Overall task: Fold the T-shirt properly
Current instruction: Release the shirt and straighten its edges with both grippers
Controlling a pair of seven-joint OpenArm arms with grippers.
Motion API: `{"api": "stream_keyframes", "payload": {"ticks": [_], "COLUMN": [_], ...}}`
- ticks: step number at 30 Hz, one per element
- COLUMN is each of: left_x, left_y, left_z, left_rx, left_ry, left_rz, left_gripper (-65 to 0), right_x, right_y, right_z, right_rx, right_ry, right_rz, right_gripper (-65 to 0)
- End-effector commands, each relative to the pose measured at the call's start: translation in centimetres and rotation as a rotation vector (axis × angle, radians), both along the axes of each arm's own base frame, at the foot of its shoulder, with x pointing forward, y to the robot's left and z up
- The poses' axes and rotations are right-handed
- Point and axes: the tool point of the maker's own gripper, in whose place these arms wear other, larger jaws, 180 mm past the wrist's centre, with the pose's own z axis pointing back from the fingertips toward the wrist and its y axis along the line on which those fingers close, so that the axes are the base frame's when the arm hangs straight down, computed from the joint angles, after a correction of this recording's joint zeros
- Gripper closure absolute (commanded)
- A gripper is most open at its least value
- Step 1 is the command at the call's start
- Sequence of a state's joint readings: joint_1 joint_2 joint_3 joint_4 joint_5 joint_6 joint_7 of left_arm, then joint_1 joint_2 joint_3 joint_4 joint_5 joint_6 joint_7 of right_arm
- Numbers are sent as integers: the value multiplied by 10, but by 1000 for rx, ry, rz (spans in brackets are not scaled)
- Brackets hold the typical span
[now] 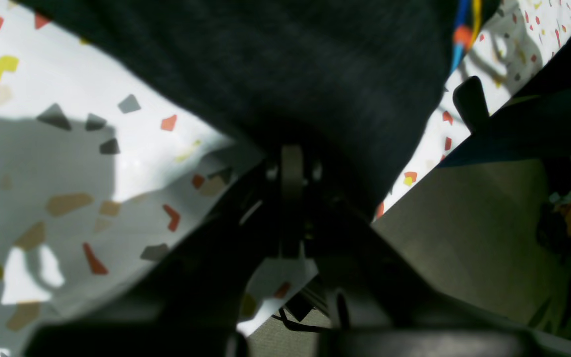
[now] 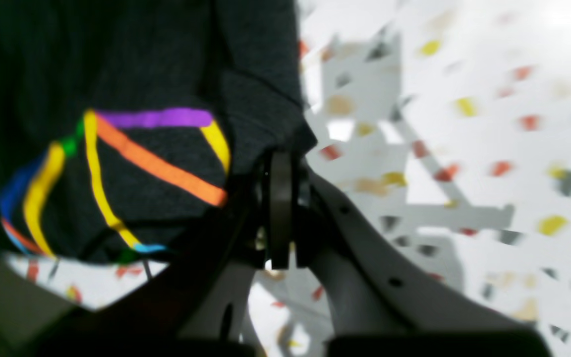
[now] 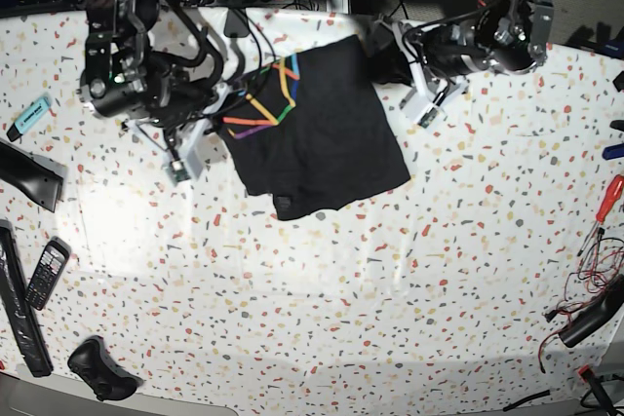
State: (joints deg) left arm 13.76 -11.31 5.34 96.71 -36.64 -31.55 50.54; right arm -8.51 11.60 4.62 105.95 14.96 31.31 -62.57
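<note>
I'm pinching the T-shirt point(image 3: 322, 133) w/ both grippers: left gripper point(image 1: 290, 163) clamping plain black cloth, right gripper point(image 2: 279, 163) clamping beside the rainbow print. It's hanging between my arms, lower part lying on the speckled table point(image 3: 390, 289).

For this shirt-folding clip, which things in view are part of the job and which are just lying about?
Part of the job:
- T-shirt, black with a rainbow line print
- left gripper, shut on the T-shirt
- right gripper, shut on the T-shirt

Lying about:
- phone
- red screwdriver
- teal marker
- black controller
</note>
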Motion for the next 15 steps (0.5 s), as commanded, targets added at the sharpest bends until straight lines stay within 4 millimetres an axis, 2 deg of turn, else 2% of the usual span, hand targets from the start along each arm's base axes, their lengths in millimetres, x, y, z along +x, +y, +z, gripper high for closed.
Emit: {"api": "stream_keyframes", "payload": {"ticks": [1,6,10,15], "left_x": [7,9,15,23], "left_y": [-2,1,12,41], "left_z": [10,10,11,14], "left_rx": [-26,-22,-12,38], "left_ry": [-39,-41,-48,-53], "left_rz": [2,10,45,108], "left_gripper": [0,0,0,0], "right_x": [3,-11,-16,-14], "right_y": [4,12,12,7], "right_z": [6,-3,-3,19], "right_rx": [6,13,12,5], "right_ry": [-23,14,17,-51], "right_rz": [17,42,44,18], "right_gripper": [0,0,0,0]}}
